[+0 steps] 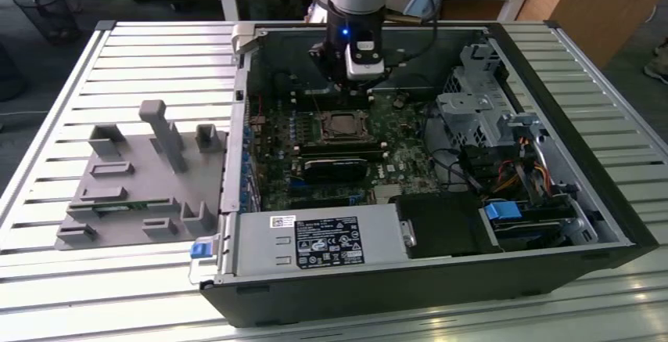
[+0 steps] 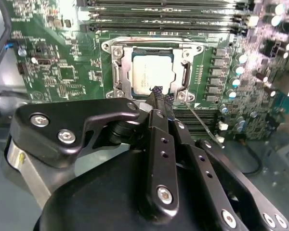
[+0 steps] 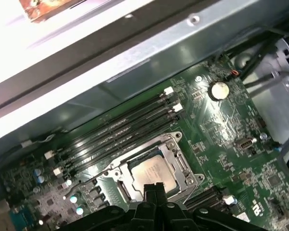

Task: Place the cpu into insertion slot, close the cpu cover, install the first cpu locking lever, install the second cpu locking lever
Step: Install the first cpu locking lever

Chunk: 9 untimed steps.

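Gripper pinched narrow, fingertips together, nothing visible between them. Parked low over the green motherboard inside the open computer case, tips just short of the near edge of the insertion slot. Cpu seated flat in that slot, directly ahead of the fingertips in both wrist views, silver top showing. Cpu cover lying down flat around the chip, framing it through its window, not tilted up. Thin metal rod slanting away from the socket corner just beside the fingertips; cannot tell if it touches the gripper or if it is latched. Long black memory slots just past the socket on the far side from the gripper. Round coin battery further out on the board, well apart from the tips. In the exterior view, gripper hanging straight down just above the cpu, case sitting on the slatted desk. Grey fixture block on the desk outside the case, well away from the gripper.
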### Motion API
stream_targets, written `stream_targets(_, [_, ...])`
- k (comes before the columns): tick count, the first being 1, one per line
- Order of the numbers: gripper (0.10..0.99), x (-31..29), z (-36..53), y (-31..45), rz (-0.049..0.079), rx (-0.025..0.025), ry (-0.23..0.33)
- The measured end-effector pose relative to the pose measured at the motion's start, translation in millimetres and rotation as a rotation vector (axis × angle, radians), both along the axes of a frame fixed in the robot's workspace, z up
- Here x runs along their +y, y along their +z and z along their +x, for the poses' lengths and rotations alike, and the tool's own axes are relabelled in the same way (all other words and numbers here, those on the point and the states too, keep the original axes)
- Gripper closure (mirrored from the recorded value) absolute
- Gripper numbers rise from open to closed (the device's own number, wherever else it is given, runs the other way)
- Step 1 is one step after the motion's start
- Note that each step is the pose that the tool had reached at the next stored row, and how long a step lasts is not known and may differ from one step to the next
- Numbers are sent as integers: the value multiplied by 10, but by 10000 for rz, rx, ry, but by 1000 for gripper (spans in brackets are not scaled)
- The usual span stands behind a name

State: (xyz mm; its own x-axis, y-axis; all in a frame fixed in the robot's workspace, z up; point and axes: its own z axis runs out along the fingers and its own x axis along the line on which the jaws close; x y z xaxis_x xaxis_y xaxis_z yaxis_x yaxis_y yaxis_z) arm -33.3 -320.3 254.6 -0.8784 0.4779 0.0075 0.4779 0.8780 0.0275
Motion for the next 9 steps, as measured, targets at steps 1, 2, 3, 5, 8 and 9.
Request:
stream_targets(1, [965,0,0,-1,0,0,167])
stream_targets(2, [965,0,0,-1,1,0,349])
stream_targets(3, [965,0,0,-2,0,0,527])
stream_targets(5, [965,0,0,-3,0,0,898])
stream_targets(8, [965,0,0,-6,0,0,1437])
stream_targets(9, [965,0,0,-6,-1,0,1619])
